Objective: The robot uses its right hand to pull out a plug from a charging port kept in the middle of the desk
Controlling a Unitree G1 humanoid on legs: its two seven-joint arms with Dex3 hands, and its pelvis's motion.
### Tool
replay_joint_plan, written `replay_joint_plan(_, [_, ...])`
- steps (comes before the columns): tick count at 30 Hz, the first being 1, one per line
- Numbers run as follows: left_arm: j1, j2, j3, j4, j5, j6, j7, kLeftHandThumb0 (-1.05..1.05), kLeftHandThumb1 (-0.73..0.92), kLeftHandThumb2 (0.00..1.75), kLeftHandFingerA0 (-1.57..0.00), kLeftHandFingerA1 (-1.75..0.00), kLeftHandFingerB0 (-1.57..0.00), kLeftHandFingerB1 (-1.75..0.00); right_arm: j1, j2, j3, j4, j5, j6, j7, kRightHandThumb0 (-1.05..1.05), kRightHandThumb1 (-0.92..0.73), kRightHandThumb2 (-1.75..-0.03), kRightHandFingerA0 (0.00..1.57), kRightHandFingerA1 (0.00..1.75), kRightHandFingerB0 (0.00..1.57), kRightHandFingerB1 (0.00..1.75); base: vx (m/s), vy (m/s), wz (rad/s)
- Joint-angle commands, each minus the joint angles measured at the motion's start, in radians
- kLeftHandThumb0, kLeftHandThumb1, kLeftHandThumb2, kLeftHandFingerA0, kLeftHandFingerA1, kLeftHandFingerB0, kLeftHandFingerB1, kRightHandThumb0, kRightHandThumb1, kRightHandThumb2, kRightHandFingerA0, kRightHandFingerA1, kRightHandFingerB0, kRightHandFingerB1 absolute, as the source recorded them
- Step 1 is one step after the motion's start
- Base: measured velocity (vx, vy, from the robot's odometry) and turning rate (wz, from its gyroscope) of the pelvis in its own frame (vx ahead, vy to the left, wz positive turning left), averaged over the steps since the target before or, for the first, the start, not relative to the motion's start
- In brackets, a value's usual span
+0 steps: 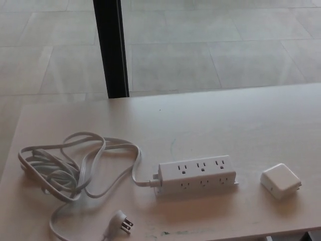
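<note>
A white power strip [196, 175] lies in the middle of the pale desk [210, 125], its sockets all showing bare. A white square charger plug [280, 181] lies loose on the desk to the right of the strip, apart from it. The strip's white cord [70, 168] runs left into a loose coil and ends in a pronged plug [122, 222] near the front edge. Neither of my hands shows in the head view.
A black vertical post [111, 47] stands behind the desk's far edge at the left of centre. Pale tiled floor [225, 45] lies beyond the desk. The desk's front edge runs along the bottom of the picture.
</note>
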Motion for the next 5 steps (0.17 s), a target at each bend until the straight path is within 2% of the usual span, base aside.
replay_joint_plan(1, [0.029,0.008,0.023,0.025,-0.024,-0.024,-0.004,-0.86,0.92,0.84,-0.66,-0.58,-0.44,-0.5,0.079,0.085,-0.856,0.539,0.807,0.097,-0.528,-0.82,-0.68,-1.29,1.06,1.29,0.0,0.72,0.0,0.0,0.0])
replay_joint_plan(2, [0.026,0.009,0.025,0.028,-0.027,-0.018,-0.005,-0.86,0.92,0.83,-0.66,-0.58,-0.44,-0.49,0.08,0.083,-0.866,0.548,0.81,0.097,-0.538,-0.83,-0.74,-0.99,0.94,1.46,0.0,0.59,0.0,0.0,0.0])
replay_joint_plan(3, [0.03,0.008,0.024,0.019,-0.026,-0.016,0.0,-0.9,0.92,0.9,-0.72,-0.63,-0.41,-0.49,0.088,0.086,-0.882,0.562,0.823,0.08,-0.553,-0.83,-0.74,-1.04,1.13,1.48,0.0,0.67,0.0,0.0,0.0])
replay_joint_plan(5, [0.033,0.007,0.024,0.015,-0.025,-0.019,0.001,-0.9,0.92,0.9,-0.72,-0.63,-0.41,-0.5,0.091,0.083,-0.891,0.573,0.826,0.079,-0.563,-0.82,-0.74,-1.04,1.09,1.52,0.0,0.64,0.0,0.0,0.0])
